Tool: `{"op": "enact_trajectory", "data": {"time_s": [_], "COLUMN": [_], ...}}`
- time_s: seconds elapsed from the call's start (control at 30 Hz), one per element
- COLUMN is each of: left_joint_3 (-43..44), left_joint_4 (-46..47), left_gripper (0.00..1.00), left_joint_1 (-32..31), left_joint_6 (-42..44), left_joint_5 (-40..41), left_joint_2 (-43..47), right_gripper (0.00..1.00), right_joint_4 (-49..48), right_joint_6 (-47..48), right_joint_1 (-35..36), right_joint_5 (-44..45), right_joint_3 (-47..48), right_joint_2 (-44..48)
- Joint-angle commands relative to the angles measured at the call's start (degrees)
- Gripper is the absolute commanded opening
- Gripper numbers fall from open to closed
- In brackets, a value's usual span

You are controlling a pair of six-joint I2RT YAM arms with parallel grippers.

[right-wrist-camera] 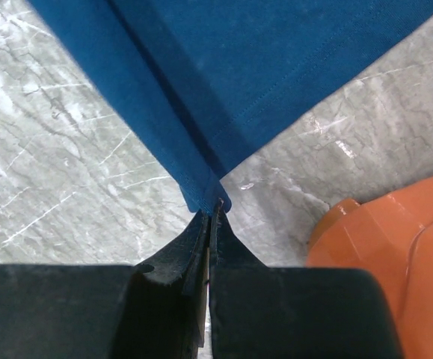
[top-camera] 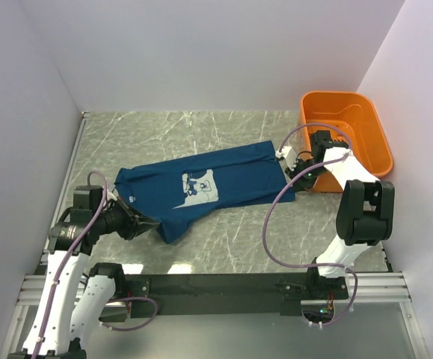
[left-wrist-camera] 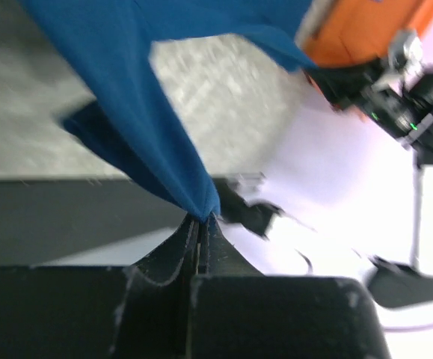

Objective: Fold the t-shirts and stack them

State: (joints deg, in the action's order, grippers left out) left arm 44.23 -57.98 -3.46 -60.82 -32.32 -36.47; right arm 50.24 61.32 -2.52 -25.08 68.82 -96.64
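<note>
Spanning the near edge of the desk (top-camera: pixel 238 243), nearer than the t-shirt (top-camera: pixel 242 173), a black rail (top-camera: pixel 216 286) carries both arm bases. Just left of the t-shirt's nearest corner, the left fingers (top-camera: pixel 153 224) are pressed together on that corner. In the left wrist view the left fingers (left-wrist-camera: pixel 201 224) leave no gap, and the blue cloth (left-wrist-camera: pixel 149 112) rises from them in a taut peak.

The t-shirt itself lies spread across the middle of the desk, running from near left to far right. A pale print (top-camera: pixel 200 187) faces up at its centre, and a small label shows at its left end.

At the t-shirt's right end, the right fingers (top-camera: pixel 289 173) are clamped on the corner of the hem. The right wrist view shows the right fingers (right-wrist-camera: pixel 215 213) closed with a doubled edge of cloth (right-wrist-camera: pixel 276 60) pinched between the tips, the rest lying flat on grey marbled desk.

A purple cable (top-camera: pixel 270 217) loops over the desk just right of the t-shirt. The right arm's white links hide part of what lies behind them.

Immediately right of and beyond the t-shirt's hem stands an orange basket (top-camera: pixel 336 95), its near wall close beside the right fingers (right-wrist-camera: pixel 381 247). White walls (top-camera: pixel 201 52) close the scene beyond the t-shirt.
</note>
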Motion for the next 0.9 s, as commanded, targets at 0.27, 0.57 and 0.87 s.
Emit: {"op": "enact_trajectory", "data": {"time_s": [0.27, 0.57, 0.87], "left_joint_3": [-5.7, -8.7, -5.1], "left_joint_4": [-0.7, 0.7, 6.7], "left_gripper": [0.01, 0.01, 0.01], "left_joint_1": [-0.1, -0.1, -0.1], "left_joint_6": [-18.9, -23.7, -22.2], "left_joint_5": [-16.2, -16.7, -11.2], "left_joint_2": [8.9, 7.5, -4.8], "right_gripper": [0.0, 0.0, 0.0], "right_joint_4": [-1.0, -0.7, -1.4], "right_joint_6": [-0.8, -1.2, -2.3], "right_joint_1": [-0.5, -0.5, -0.3], "right_joint_5": [-0.3, -1.5, -2.3], "right_joint_3": [0.7, 1.8, 2.3], "right_joint_2": [-0.7, -1.7, -1.9]}}
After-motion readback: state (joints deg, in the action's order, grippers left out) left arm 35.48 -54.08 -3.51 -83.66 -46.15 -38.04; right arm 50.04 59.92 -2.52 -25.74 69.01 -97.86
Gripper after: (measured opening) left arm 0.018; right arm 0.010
